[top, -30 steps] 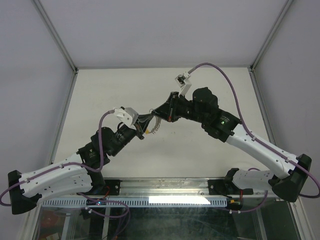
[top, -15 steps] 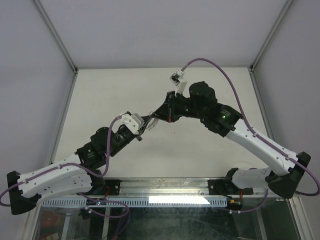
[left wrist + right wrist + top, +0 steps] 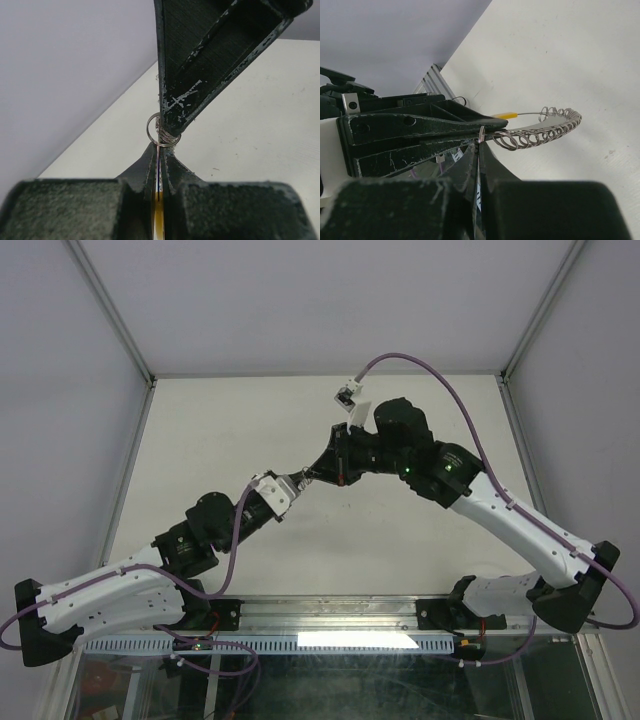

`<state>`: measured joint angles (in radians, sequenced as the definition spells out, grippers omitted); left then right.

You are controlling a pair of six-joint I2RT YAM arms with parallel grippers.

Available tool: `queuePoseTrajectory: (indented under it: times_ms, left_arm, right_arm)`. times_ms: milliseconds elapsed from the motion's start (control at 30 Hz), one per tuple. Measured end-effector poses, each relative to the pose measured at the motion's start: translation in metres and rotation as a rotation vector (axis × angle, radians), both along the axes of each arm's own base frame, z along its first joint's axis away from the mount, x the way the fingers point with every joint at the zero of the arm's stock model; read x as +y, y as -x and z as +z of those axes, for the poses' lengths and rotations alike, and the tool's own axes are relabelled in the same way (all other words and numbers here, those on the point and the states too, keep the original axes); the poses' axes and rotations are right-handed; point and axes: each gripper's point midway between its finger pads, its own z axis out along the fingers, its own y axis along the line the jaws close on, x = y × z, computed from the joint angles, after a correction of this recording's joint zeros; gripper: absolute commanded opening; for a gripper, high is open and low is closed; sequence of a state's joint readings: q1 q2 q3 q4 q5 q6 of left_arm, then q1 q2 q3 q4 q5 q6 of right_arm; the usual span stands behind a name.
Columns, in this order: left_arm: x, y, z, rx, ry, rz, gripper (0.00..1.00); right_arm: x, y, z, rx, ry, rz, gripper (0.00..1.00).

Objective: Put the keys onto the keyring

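Note:
The two grippers meet tip to tip above the middle of the table. My left gripper (image 3: 297, 483) (image 3: 159, 150) is shut on the keyring, whose yellow part shows between its jaws. In the right wrist view the keyring (image 3: 540, 135) is a silver coiled arc sticking out past the left fingers (image 3: 420, 125), with its yellow segment (image 3: 505, 115) near the fingers. My right gripper (image 3: 318, 473) (image 3: 479, 145) is shut on a thin wire ring seen edge-on. This small wire ring (image 3: 481, 134) (image 3: 161, 131) sits at the coil's end. A blue-headed key cannot be made out.
The white table (image 3: 420, 540) lies inside an aluminium frame, with grey walls on the left, right and back. A purple cable (image 3: 440, 390) loops over the right arm. The right fingers (image 3: 200, 75) fill the upper middle of the left wrist view.
The left gripper has turned, staying close to the right gripper's tip. The keyring that hung visibly between them still shows between the tips in the top view.

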<state>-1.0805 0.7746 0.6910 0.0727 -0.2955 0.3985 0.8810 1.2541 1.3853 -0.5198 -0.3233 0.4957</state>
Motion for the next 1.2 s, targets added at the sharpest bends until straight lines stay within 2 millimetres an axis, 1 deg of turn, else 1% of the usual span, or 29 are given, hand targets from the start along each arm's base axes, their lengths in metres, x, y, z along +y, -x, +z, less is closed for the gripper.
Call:
queuePoseTrajectory:
  times_ms: [233,567,800,1200]
  left_arm:
    - [-0.002,0.002,-0.004,-0.052,-0.087,-0.032,0.0]
    - [-0.002,0.003,-0.016,-0.088,-0.191,-0.058,0.0]
    - [-0.002,0.003,-0.022,-0.091,-0.223,-0.062,0.0]
    - [-0.003,0.003,-0.026,-0.084,-0.239,-0.066,0.0]
  right_arm:
    - [0.0,0.003,0.0,0.012,0.049,0.034,0.0]
    - [0.001,0.005,-0.012,0.045,0.137,0.082,0.0]
    - [-0.002,0.007,-0.02,0.063,0.174,0.098,0.0]
    - [0.002,0.011,-0.023,0.093,0.17,0.133,0.0]
